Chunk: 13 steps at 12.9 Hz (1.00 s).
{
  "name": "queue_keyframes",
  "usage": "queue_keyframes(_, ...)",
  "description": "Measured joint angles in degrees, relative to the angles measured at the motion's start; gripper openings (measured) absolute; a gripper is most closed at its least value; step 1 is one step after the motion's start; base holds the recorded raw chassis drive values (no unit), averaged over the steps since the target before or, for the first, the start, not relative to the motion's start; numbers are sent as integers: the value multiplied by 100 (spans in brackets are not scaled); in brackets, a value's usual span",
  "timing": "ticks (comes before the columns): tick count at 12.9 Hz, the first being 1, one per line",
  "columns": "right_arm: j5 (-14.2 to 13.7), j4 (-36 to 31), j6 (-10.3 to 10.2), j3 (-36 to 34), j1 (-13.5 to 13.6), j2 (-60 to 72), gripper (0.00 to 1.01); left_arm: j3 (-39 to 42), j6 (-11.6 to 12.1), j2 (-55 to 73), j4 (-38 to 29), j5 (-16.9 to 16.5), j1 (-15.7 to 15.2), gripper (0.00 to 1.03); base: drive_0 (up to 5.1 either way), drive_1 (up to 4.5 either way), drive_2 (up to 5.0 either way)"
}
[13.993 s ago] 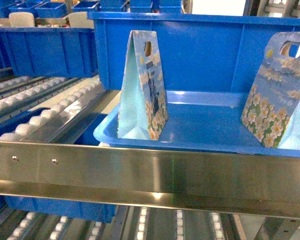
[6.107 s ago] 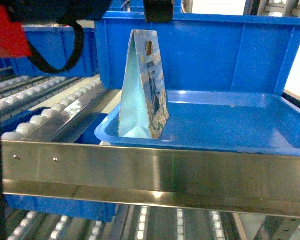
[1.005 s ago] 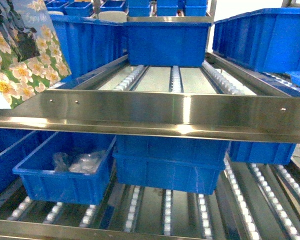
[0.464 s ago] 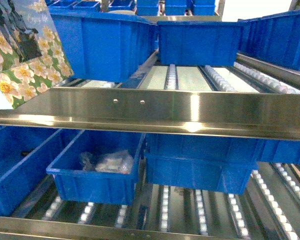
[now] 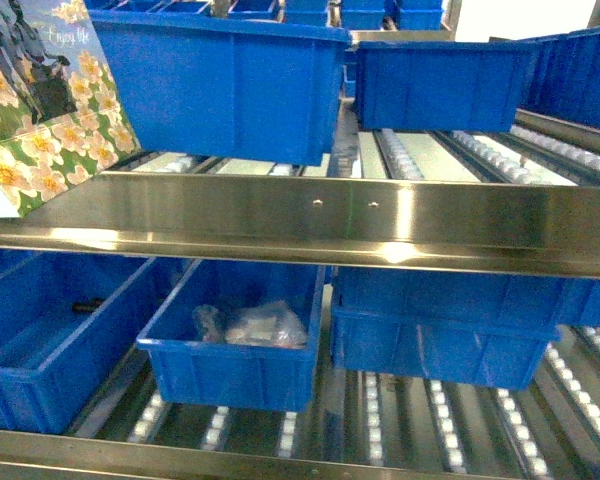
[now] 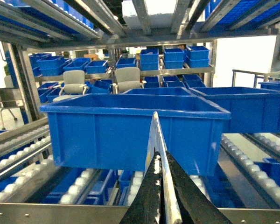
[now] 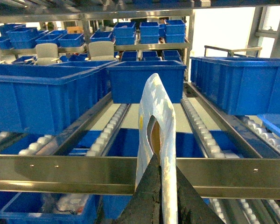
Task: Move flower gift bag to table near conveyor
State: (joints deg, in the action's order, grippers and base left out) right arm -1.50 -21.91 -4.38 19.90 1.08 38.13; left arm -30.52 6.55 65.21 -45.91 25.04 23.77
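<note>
steel conveyor [image 5: 380, 215] rail, flowered gift bag [image 5: 45, 110] overlapping

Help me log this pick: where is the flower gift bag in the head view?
The flower gift bag hangs at the upper left, above the steel rail, beside a blue bin.

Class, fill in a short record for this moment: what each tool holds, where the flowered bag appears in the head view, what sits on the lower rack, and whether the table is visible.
Left tool: shut on a bag, seen edge-on
Right tool: shut on a second bag
Head view: flowered bag at upper left, in front of the rail
Lower rack: blue bin holding clear plastic packets
Conveyor: white rollers, blue bins resting on them
Table: not in view
</note>
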Motion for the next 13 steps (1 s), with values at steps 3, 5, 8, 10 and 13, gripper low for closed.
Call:
queue_keyframes(3, 2, -22, 0, 0, 0, 0, 2, 0, 0, 0, 0, 0, 0, 2, -497, 244, 244)
queue_keyframes(5, 2, -7, -2, 0, 0, 0, 2, 0, 0, 0, 0, 0, 0, 2, -492, 249, 249)
queue_keyframes(8, 2, -13, 0, 0, 0, 2, 2, 0, 0, 0, 0, -4, 0, 2, -498, 243, 243)
queue_keyframes(10, 0, 2, 0, 0, -2, 2, 2, 0, 0, 0, 2, -2, 0, 2, -502, 239, 239)
queue_keyframes(13, 0, -2, 0, 0, -2, 2, 2, 0, 0, 0, -2, -4, 0, 2, -491, 250, 250)
